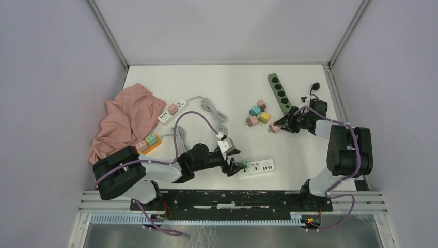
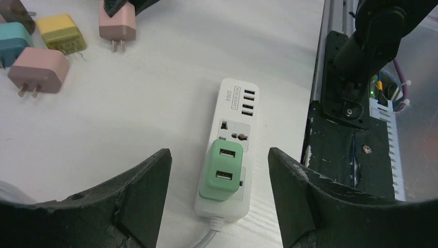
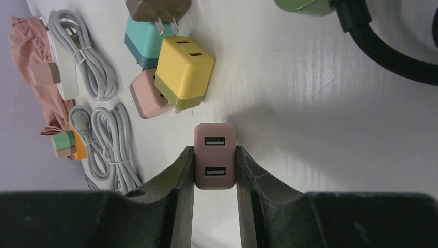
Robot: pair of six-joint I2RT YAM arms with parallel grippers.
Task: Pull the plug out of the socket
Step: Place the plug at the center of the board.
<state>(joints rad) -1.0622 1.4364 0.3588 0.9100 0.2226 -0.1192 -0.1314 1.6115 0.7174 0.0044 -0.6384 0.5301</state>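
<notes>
**Table** (image 2: 129,103): a white surface lying under both tools.

**Power strip** (image 2: 237,111): white, and it runs lengthwise away from the left wrist. Its cable end is nearest the wrist and its USB ports are at the far end.

**Left gripper** (image 2: 218,155): the jaws are spread wide and hold nothing, with one finger on each side of the strip.

**Green plug** (image 2: 222,170): it sits in the strip's near socket, directly between the open fingers and apart from both. It is judged to be light, rigid, smooth plastic. The strip looks light too and may lift with the plug. The best hold is on the two flat side faces, with a pull straight off the strip's face.

**Right gripper** (image 3: 215,152): it is clamped on a pink charger (image 3: 215,132), well away from the strip.

**Not visible**: the plug's prongs and how deeply they are seated. The strip's cable is cut off at the frame edge below the wrist.
</notes>
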